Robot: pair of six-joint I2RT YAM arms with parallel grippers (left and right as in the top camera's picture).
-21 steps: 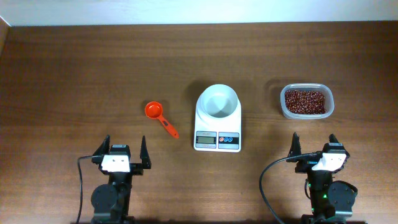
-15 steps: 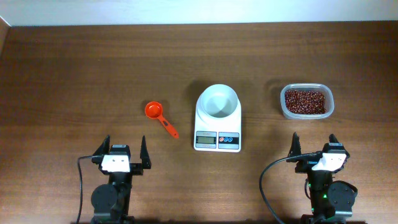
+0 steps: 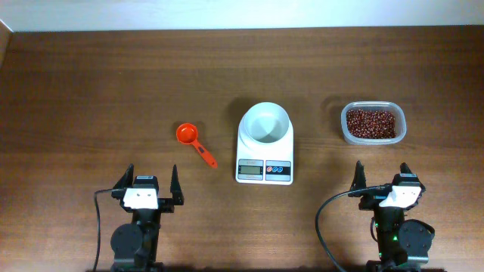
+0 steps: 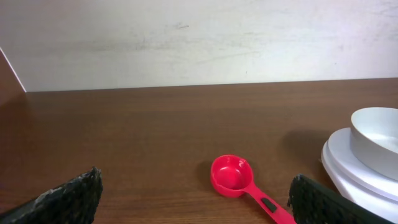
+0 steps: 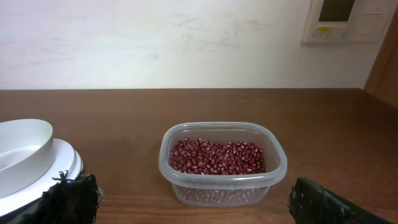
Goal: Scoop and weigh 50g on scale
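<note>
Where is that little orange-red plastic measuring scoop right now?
In the overhead view the orange-red plastic scoop lies on the wooden table, just left of the white digital scale and ahead of the open left gripper.

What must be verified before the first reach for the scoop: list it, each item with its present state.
1. The left gripper open and empty: ok.
2. The right gripper open and empty: ok.
3. The red scoop lying free to the left of the scale, cup upward: ok.
4. The bowl on the scale empty: ok.
5. The display at zero: cannot tell, too small to read.
6. The tub uncovered, red beans inside: ok.
</note>
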